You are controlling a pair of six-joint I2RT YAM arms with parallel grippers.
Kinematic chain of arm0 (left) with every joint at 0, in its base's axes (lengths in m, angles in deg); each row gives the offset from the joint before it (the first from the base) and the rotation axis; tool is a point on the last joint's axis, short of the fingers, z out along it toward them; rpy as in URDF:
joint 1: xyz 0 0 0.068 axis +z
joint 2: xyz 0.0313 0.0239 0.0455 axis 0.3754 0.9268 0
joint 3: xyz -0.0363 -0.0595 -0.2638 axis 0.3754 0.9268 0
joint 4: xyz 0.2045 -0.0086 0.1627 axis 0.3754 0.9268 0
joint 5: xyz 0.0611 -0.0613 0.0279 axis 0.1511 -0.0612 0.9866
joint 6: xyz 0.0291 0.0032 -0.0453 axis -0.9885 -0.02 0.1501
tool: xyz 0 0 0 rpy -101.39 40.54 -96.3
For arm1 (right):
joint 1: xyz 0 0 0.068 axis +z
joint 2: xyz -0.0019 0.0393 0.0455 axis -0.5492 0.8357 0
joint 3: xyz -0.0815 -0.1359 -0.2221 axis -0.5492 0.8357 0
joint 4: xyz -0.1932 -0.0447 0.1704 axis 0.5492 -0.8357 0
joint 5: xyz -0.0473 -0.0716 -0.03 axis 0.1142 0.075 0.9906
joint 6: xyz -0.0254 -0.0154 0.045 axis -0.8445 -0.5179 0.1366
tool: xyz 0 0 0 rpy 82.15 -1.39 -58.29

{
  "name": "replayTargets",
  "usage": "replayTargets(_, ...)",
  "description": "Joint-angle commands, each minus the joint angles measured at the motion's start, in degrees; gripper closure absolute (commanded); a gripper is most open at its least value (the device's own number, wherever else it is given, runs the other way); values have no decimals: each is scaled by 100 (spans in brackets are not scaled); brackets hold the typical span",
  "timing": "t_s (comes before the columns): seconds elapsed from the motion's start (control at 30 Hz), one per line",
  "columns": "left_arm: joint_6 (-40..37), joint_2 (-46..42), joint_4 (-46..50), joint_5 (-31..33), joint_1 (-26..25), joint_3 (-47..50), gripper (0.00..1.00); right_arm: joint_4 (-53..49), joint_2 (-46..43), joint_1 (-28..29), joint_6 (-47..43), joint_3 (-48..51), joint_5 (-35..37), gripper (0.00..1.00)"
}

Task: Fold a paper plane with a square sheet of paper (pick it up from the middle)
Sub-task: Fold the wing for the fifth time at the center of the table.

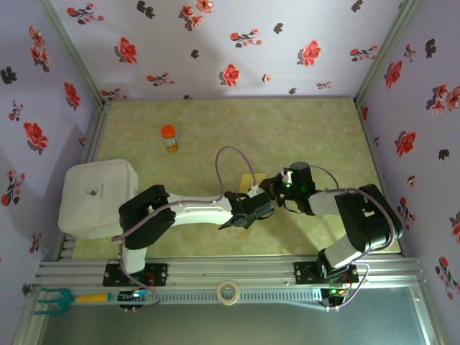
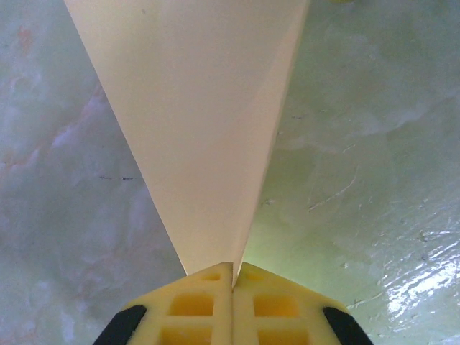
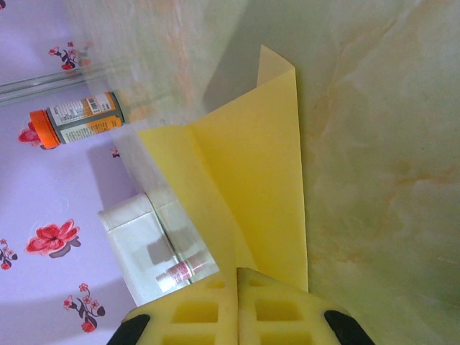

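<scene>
Holding, left arm: the left gripper (image 2: 231, 267) has its yellow pads pressed together on the narrow tip of the yellow sheet (image 2: 198, 115), with no gap between them.
Holding, right arm: the right gripper (image 3: 237, 272) is likewise pinched closed on an edge of the sheet, which rises straight out from between its pads.
Sheet, location: near the middle of the table (image 1: 316, 129), between the two wrists and partly hidden by them in the top view. It appears lifted off the surface rather than lying flat.
Sheet, shape: creased, no longer a flat square. It is a wedge with more than one fold line, not yet a finished dart.
Long axis, left wrist view: runs directly away from the jaws, with the point at the pads and the width growing with distance.
Long axis, right wrist view: also runs away from the jaws, with the crease slanting up and left and a free corner at the far end.
Nearer arm: neither, since both touch the sheet.
Next move, judged: one grip likely has to let go and take a new hold, so that the free flap can swing across the crease.
Bystanders: the orange-capped bottle (image 1: 169, 136) and the white box (image 1: 97, 198) stand well apart from the sheet.
</scene>
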Motion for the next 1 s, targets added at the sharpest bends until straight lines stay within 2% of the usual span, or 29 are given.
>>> replayTargets(0.0,184,67,31,95,-8,-52,97,-337,-134,-8,-105,-5,94,85)
replayTargets(0.07,245,63,-12,-12,33,-22,98,-733,-288,-17,-320,-56,206,76)
replayTargets(0.17,361,-8,-207,-253,128,98,98,-1854,-675,-49,-872,-246,581,67)
replayTargets(0.3,416,-91,-517,-667,261,294,98,-3395,-1332,-112,-1621,-572,1348,61)
replayTargets(0.4,423,-133,-739,-1005,367,425,98,-3918,-1748,-183,-1833,-643,1754,58)
replayTargets(0.57,455,-253,-1108,-1492,524,634,99,-4045,-2131,-258,-1856,-552,1967,57)
replayTargets(0.83,578,-485,-2058,-2804,931,1187,98,-3578,-2061,-263,-1754,-391,1681,58)
replayTargets(0.97,774,-508,-2787,-3688,1194,1539,98,-3105,-2124,-259,-1753,-224,1517,59)
